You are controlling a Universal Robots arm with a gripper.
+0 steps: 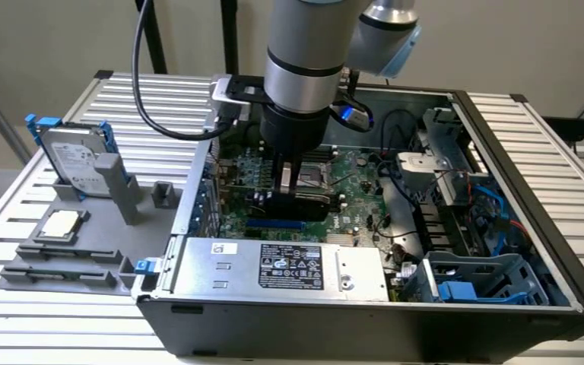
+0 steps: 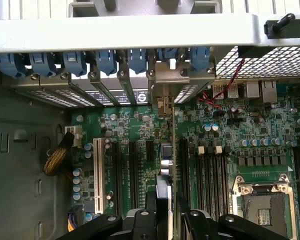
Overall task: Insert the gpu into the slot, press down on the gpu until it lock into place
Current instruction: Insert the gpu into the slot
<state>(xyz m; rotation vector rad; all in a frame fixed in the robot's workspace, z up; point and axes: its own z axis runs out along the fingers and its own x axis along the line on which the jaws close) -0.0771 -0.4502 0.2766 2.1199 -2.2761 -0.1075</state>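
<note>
A: Arm pose?
B: Arm [image 1: 307, 61] hangs in from above, last link near vertical, wrist pointing straight down into the open case [image 1: 373, 323]. Case lies on its side in the middle of the slatted worktop [image 1: 566, 152].
A: Pincer?
B: Pincer [image 1: 290, 181] is narrow, clamped on the gpu [image 1: 304, 204]. In the wrist view the fingers [image 2: 149, 216] sit either side of the card. The card is edge-on between them, its far end toward the row of blue clips [image 2: 105, 60] at the case's rear wall.
A: Card orientation?
B: Upright on its long edge, over the middle of the motherboard [image 1: 358, 171], just beside the CPU socket [image 1: 321, 172].
A: And the slot?
B: Slot [image 1: 274, 226] shows as a blue strip right under the card's lower edge, on the side nearer the power supply box [image 1: 282, 266]. Card is parallel to it. Can't tell whether the card's edge touches the slot or sits just above it.
A: Anything else on the worktop?
B: Hard drive [image 1: 74, 160] standing in a grey holder near the edge at the exterior view's left. CPU chip [image 1: 61, 224] on a grey tray beside it, nearer the camera. Both well apart from the pincer.
</note>
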